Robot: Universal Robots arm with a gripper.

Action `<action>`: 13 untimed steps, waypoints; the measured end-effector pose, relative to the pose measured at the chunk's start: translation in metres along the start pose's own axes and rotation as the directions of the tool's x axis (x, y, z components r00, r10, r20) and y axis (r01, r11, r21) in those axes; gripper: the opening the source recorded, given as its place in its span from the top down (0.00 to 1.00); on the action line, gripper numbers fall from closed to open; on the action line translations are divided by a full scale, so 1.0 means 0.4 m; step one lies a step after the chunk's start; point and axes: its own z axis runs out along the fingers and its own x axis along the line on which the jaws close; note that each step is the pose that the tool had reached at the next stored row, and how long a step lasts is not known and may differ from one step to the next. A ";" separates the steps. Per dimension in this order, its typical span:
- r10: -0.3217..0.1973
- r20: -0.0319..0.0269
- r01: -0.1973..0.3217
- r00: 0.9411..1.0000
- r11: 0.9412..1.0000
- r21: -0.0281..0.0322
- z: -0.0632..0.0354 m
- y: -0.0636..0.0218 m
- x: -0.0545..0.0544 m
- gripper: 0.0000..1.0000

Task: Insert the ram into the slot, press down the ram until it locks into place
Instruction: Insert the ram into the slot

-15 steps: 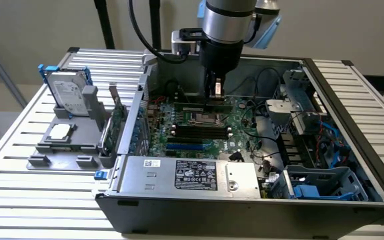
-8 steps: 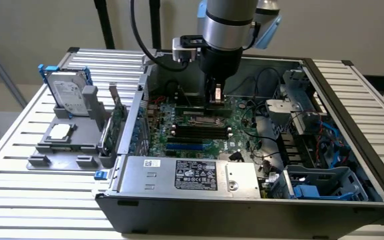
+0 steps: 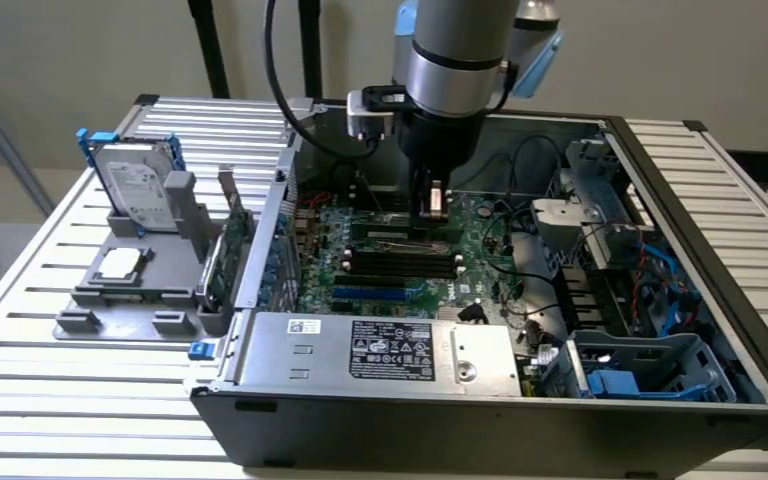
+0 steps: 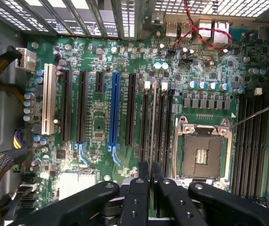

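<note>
wrist view: pincer closed on the ram, seen edge-on, standing along the slot in a row of parallel black sockets; how deep it sits cannot be told.
exterior view: arm vertical inside the open computer case, over the mainboard.
around: processor socket and blue socket lie to either side of the black row.
table: slatted metal, hard drive in grey holder at the exterior view's left.
room: pale wall.
</note>
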 end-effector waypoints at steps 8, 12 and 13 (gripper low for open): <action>0.000 -0.002 0.000 1.000 1.000 0.000 0.066 -0.003 0.001 0.87; 0.000 -0.007 0.000 1.000 1.000 0.000 0.083 -0.004 0.001 0.87; 0.000 -0.008 0.000 1.000 1.000 0.000 0.084 -0.004 0.001 0.87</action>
